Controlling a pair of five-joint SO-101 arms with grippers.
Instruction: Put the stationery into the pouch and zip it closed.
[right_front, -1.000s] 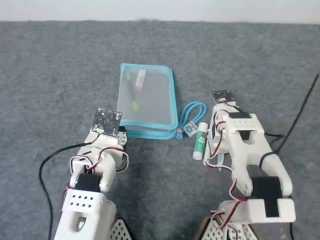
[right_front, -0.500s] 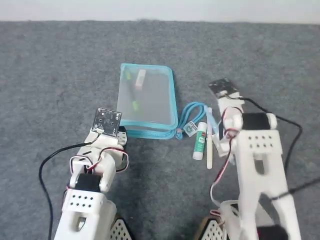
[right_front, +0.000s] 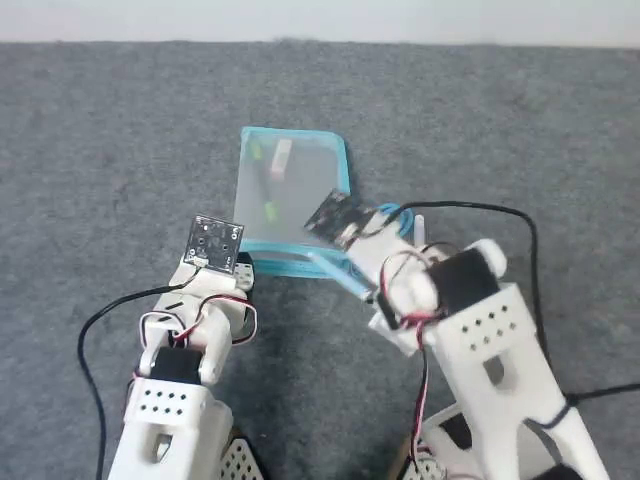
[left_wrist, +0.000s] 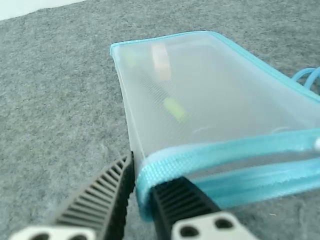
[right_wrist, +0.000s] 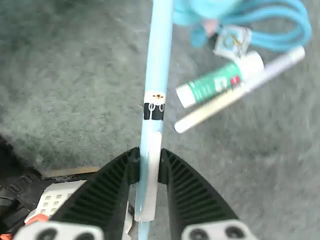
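Observation:
A clear pouch (right_front: 290, 195) with teal zip edging lies mid-table, and a few small items show through it. My left gripper (right_front: 246, 270) is shut on the pouch's near corner, its fingers (left_wrist: 172, 200) pinching the teal edge (left_wrist: 150, 172) of the pouch (left_wrist: 200, 95). My right gripper (right_front: 368, 288) is shut on a light blue pen (right_front: 335, 270) that points at the pouch's near edge. In the right wrist view the blue pen (right_wrist: 157, 75) sticks out from the right gripper (right_wrist: 148, 165) over the carpet. A green glue stick (right_wrist: 220, 80) and a white pen (right_wrist: 240, 90) lie below.
The pouch's teal strap (right_wrist: 265, 20) with a small tag (right_wrist: 231, 42) lies beside the glue stick. The white pen's tip (right_front: 419, 224) shows past the right arm. Grey carpet (right_front: 120, 130) covers the table, with open room to the left and far side.
The right arm has risen with the blue pen and swung left, from beside the glue stick to the pouch's near edge. The left arm has kept still on the pouch.

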